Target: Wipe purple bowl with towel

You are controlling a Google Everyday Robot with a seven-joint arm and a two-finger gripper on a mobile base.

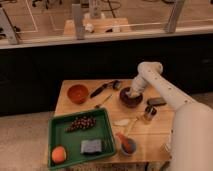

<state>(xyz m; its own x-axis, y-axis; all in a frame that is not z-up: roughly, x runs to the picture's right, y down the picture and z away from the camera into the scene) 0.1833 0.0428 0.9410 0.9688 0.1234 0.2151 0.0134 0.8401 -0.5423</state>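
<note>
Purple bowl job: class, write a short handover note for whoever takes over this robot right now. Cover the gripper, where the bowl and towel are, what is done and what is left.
Gripper: shut on the towel, reaching down into the purple bowl.
Purple bowl: upright on the table, toward the back, to the right of the orange bowl.
Done: the towel is picked up and inside the bowl.
Left: wipe round the inside. How much is already wiped cannot be seen. Then probably lift the towel out.

The gripper holds the pale towel inside the upright dark purple bowl.
</note>
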